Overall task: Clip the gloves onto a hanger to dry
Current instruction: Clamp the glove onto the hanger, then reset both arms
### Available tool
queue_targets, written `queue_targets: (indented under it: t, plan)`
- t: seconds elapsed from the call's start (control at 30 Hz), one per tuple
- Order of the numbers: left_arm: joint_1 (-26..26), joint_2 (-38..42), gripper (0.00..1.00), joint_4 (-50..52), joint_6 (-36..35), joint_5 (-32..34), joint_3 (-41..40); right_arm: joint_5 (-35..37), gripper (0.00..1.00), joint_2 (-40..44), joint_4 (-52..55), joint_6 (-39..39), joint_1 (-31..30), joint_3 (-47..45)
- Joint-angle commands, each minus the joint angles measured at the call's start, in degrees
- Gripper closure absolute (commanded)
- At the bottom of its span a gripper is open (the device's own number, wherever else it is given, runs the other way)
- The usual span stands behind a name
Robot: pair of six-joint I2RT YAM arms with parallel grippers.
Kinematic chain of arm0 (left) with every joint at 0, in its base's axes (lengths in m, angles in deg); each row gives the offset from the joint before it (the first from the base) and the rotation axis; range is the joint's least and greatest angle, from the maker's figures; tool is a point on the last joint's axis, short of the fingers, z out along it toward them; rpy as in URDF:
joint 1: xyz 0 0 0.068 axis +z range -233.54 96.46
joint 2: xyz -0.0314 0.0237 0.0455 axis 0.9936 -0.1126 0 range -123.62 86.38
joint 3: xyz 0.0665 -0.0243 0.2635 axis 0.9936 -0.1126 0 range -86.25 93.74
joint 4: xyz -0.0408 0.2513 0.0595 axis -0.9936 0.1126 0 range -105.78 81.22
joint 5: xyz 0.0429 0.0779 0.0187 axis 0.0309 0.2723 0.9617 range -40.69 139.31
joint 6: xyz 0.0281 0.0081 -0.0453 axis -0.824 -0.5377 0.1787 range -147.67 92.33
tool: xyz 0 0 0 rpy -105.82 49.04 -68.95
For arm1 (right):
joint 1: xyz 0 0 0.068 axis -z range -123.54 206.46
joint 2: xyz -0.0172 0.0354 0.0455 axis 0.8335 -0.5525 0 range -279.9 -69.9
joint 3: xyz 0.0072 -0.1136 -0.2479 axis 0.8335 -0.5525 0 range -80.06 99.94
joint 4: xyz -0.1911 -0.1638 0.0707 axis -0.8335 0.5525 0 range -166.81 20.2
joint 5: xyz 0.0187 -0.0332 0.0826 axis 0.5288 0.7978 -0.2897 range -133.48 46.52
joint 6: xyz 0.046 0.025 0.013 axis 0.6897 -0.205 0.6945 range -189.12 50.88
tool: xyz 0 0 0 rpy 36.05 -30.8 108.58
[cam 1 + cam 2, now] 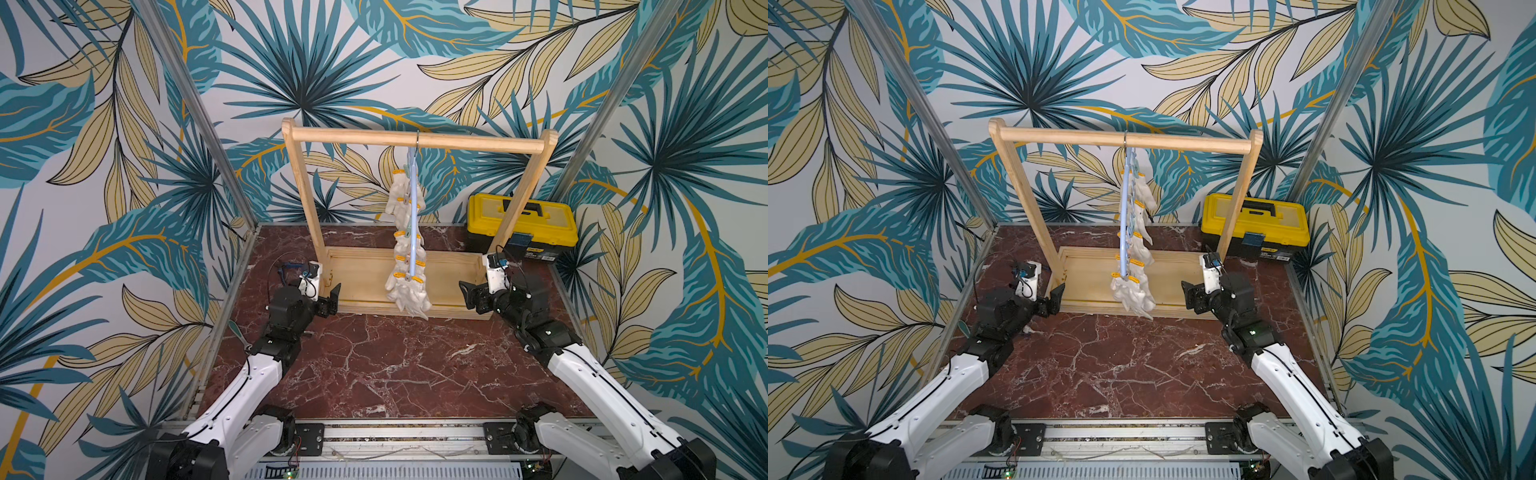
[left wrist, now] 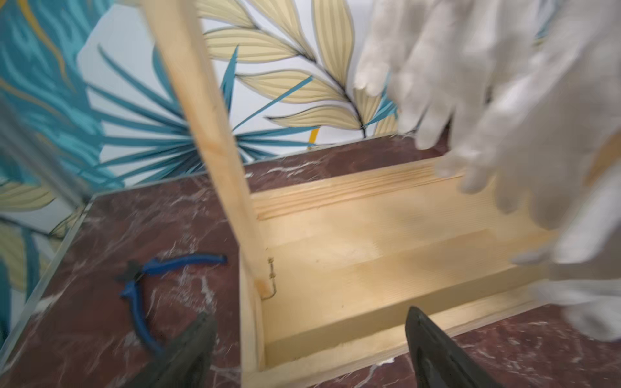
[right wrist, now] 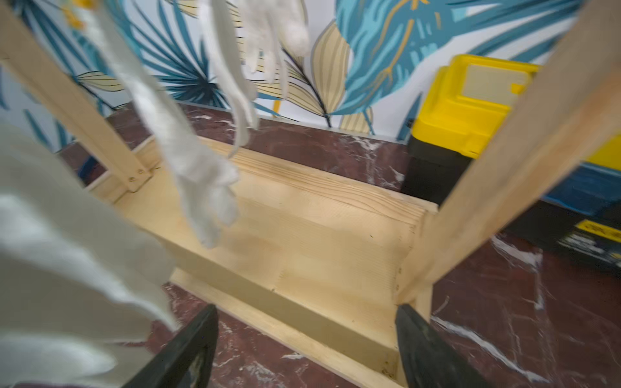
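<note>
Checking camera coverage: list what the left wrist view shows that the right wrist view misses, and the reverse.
Left wrist only: blue-handled pliers lying on the marble table, and the open left end effector. Right wrist only: the yellow toolbox and the open right end effector. Both: white gloves hanging above the wooden rack's base, with the table around it.

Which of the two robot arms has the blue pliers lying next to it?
The left arm: the blue-handled pliers lie on the table beside its end effector. The right arm's neighbour is the yellow toolbox.
</note>
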Motion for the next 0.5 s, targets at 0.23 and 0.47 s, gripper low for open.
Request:
queue_targets:
  t: [0.23, 0.47]
  plan:
    - [9.5, -8.5, 0.02, -19.1, 0.7, 7.4, -6.8, 13.9, 0.12, -3.5, -17.5, 2.5, 9.2, -11.5]
    - [11.3, -18.6, 0.01, -29.0, 1.7, 6.5, -6.8, 13.3, 0.10, -11.3, -32.4, 0.1, 13.4, -17.2]
